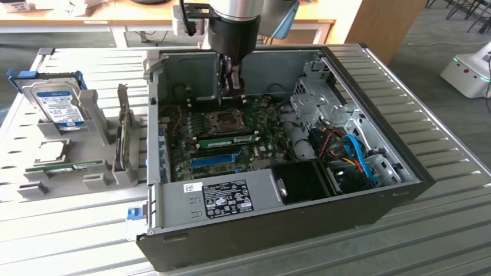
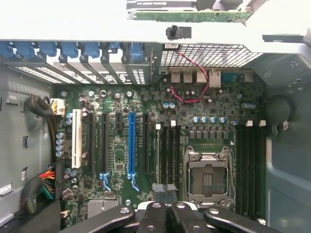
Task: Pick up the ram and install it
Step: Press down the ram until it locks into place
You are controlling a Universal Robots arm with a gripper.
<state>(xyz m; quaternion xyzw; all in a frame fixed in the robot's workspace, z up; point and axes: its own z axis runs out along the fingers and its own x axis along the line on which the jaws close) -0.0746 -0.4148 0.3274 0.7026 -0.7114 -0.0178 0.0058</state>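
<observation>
Wrist view: gripper (image 2: 166, 213) closed together, empty, above the motherboard (image 2: 146, 145)

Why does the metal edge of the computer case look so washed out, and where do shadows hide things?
In the wrist view, the pale metal case edge glares nearly white, while the green motherboard is evenly lit. In the exterior view, the black fan bay sits in deep shadow, and the black gripper looks dark against the case wall.

No legible text on any label
</observation>
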